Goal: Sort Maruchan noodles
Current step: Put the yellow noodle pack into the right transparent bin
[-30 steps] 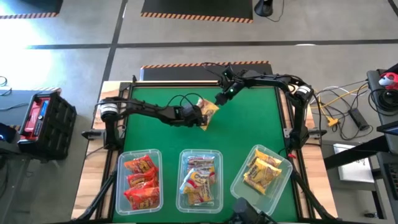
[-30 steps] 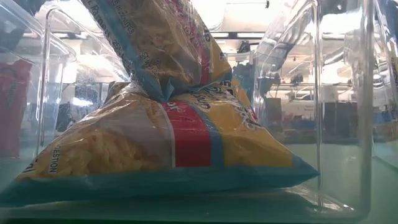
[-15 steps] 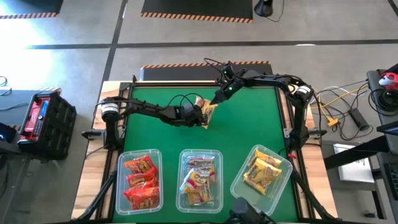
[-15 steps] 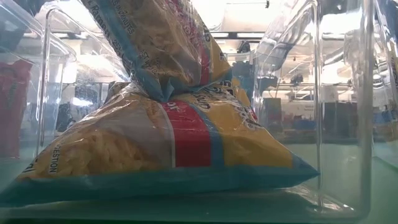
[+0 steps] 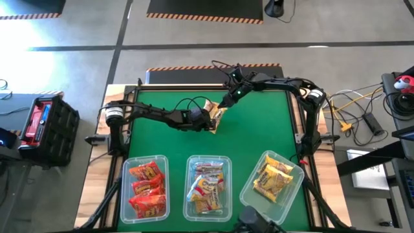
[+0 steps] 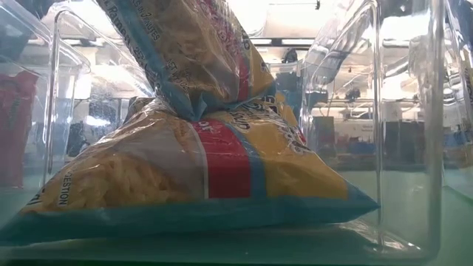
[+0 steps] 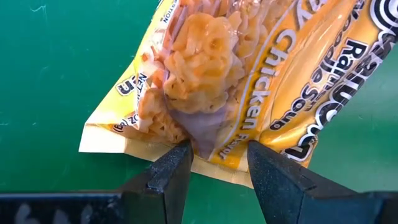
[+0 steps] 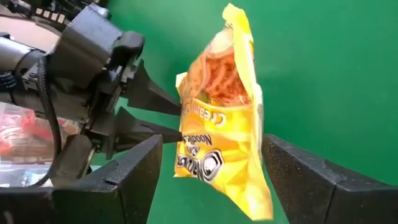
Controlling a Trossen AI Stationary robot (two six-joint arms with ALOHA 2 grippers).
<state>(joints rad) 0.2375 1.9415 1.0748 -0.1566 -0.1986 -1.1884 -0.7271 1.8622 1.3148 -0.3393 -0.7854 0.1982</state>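
The left gripper [image 7: 217,155] is clamped on the lower edge of a yellow Maruchan noodle packet [image 7: 249,81], holding it over the green table [image 5: 265,129] near its middle. The right gripper [image 8: 208,168] stands just beyond, its fingers [image 8: 134,165] spread wide on either side of the same packet without touching it. Farther off, three clear tubs [image 5: 145,188] along the table edge hold sorted packets.
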